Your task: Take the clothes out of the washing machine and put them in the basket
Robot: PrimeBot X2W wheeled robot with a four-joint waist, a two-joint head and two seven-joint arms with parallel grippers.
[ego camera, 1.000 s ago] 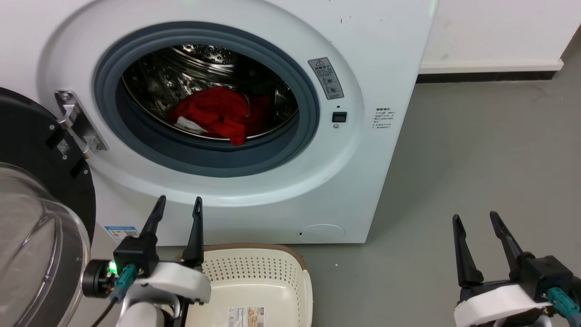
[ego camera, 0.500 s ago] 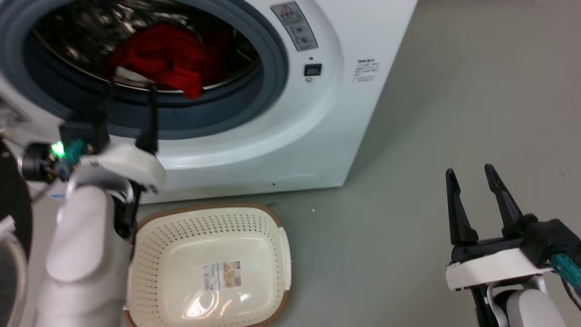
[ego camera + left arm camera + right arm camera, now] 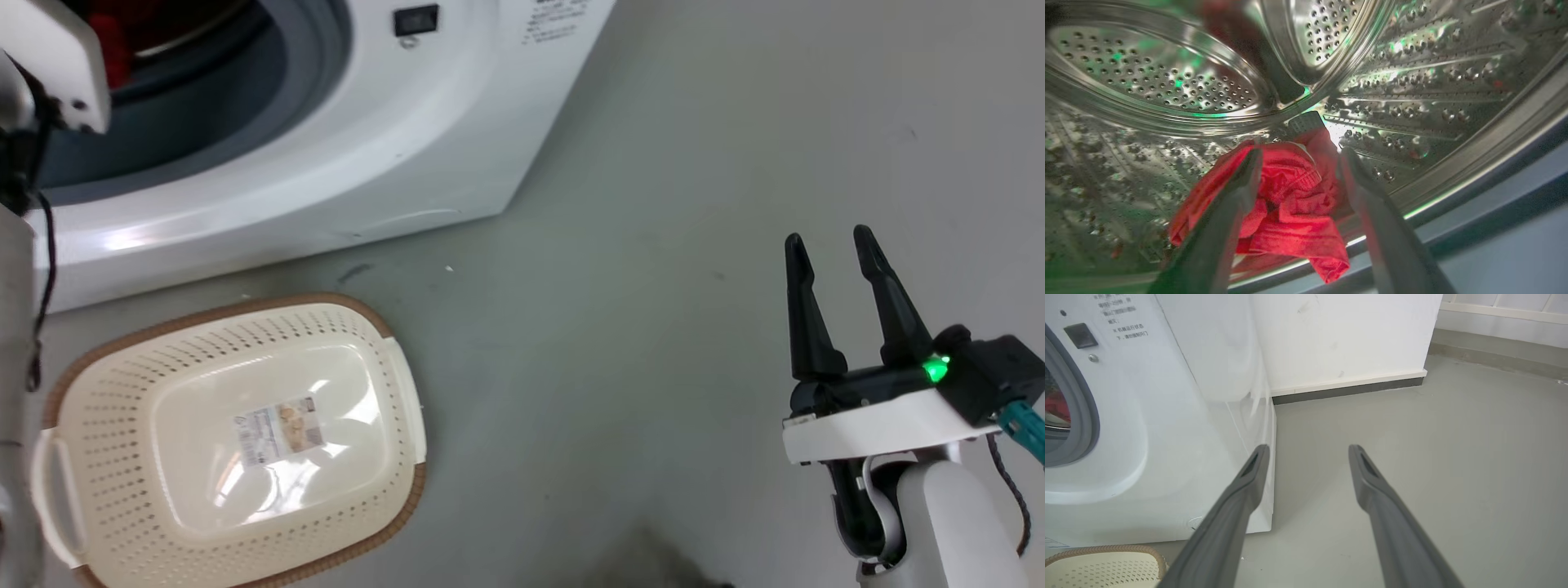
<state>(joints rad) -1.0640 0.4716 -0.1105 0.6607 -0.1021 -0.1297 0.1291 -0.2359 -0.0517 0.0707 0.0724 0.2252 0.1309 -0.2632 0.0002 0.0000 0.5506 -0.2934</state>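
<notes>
Left end effector (image 3: 1300,153) was held spread inside the washing machine (image 3: 326,180), fingers (image 3: 1224,212) flanking the heaped clothes (image 3: 1286,204), seemingly for a pinch; the empty basket (image 3: 106,384) was set close below; the right end effector (image 3: 829,237) was held spread aside.

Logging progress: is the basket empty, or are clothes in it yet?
Empty. The basket has a bare cream bottom with just a label; the red clothes lie in the steel drum.
</notes>
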